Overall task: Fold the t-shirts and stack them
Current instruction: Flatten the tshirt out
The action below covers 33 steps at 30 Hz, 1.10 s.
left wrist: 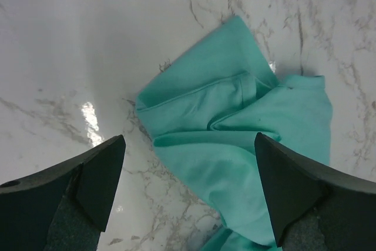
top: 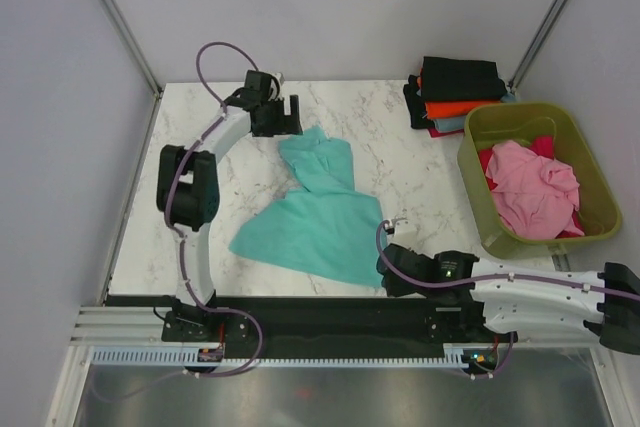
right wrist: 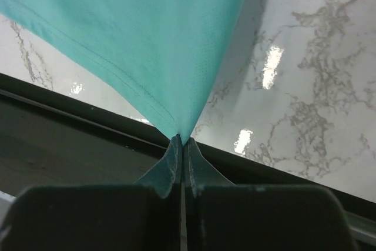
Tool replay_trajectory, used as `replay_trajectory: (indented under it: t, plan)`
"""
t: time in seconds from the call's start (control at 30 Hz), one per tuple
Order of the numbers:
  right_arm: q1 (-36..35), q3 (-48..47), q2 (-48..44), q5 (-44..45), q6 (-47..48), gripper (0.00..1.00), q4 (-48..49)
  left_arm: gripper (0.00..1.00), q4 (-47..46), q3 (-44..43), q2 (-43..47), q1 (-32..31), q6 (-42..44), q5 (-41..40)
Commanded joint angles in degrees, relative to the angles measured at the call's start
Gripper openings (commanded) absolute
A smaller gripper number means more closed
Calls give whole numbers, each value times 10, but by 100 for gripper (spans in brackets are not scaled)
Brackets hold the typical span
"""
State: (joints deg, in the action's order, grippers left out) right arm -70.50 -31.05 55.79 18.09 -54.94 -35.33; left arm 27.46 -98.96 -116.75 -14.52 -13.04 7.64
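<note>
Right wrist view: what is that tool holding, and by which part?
The soft teal cloth t-shirt, pinched at a hemmed corner by the right tool.

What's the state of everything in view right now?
teal t-shirt: crumpled, unfolded, on the table
right gripper: shut on teal t-shirt's near corner
left gripper: open, empty, over its far end
shirt stack: folded, piled beside the tub
tub: holds loose, unfolded pink and red shirts

t-shirt (top: 310, 217) centre | stack (top: 455, 97) behind tub (top: 474, 192) (far right) | shirts (top: 530, 187) in tub
</note>
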Motion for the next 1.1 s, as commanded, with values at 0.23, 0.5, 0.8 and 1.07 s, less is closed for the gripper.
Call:
replay_trajectory:
  t: [0.23,0.5,0.8,1.07]
  plan:
    - [-3,13,-46,63,-47,0,-55,93,31,0,-31,-85,-15,-3]
    - [-3,1,-16,58,-28,0,-44,90,30,13,-32,-85,-13,-121]
    - [-2,13,-22,55,-36,0,-43,88,44,31,-9,-82,-18,-212]
    - [-2,18,-7,56,-33,0,-29,77,38,43,-10,-82,-22,-172]
